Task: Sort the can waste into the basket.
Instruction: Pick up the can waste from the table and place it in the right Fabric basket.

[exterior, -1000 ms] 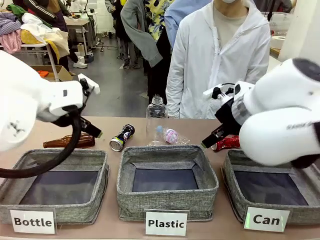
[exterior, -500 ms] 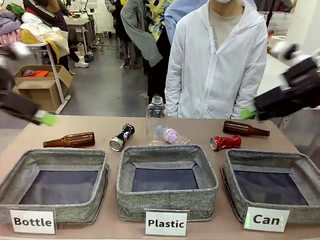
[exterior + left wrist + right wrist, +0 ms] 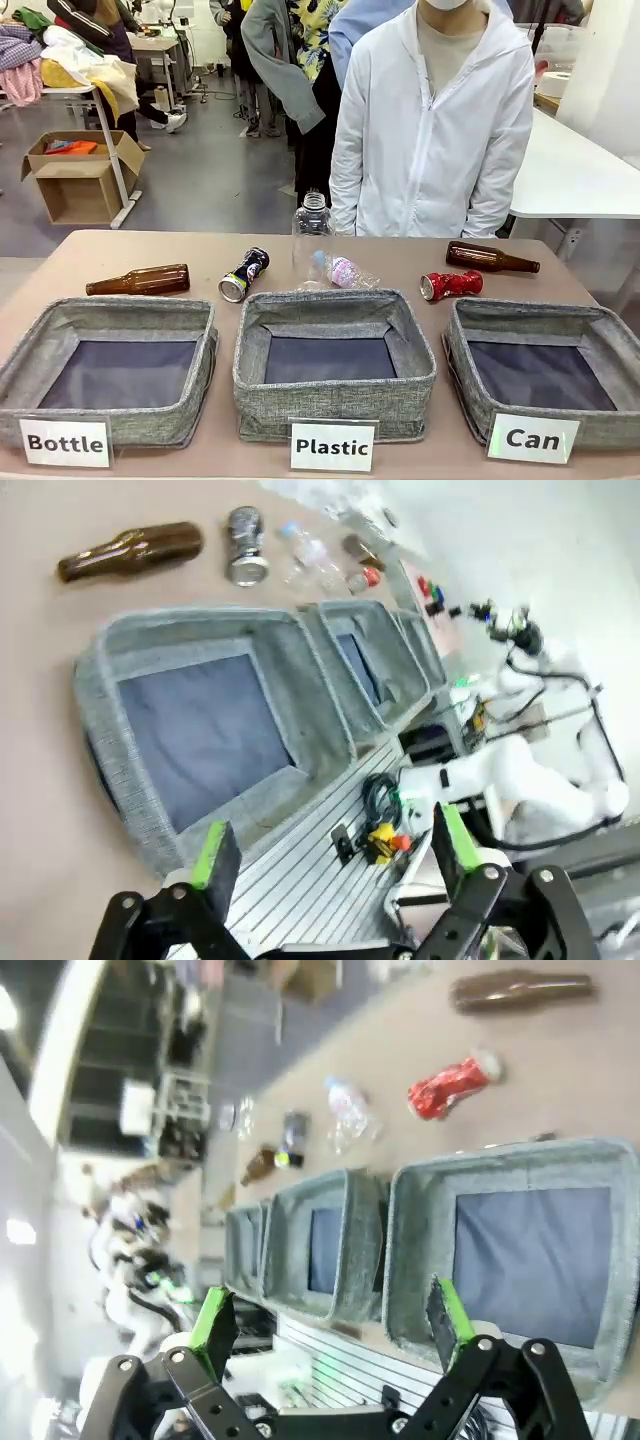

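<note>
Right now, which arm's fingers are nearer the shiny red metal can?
Right. The right fingers hang high up on the robot's side of the grey woven "Can" basket, the shiny red metal can just beyond it. The left fingers hang by the grey "Bottle" basket, at the row's other end.

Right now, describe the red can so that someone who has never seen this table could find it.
Start at the grey woven-fabric basket signed "Can", rightmost of three from the robot's side. Just beyond its far left corner lies a slim shiny red metal drink can on its side. Its neighbour, a brown glass bottle, is darker and long-necked.
</note>
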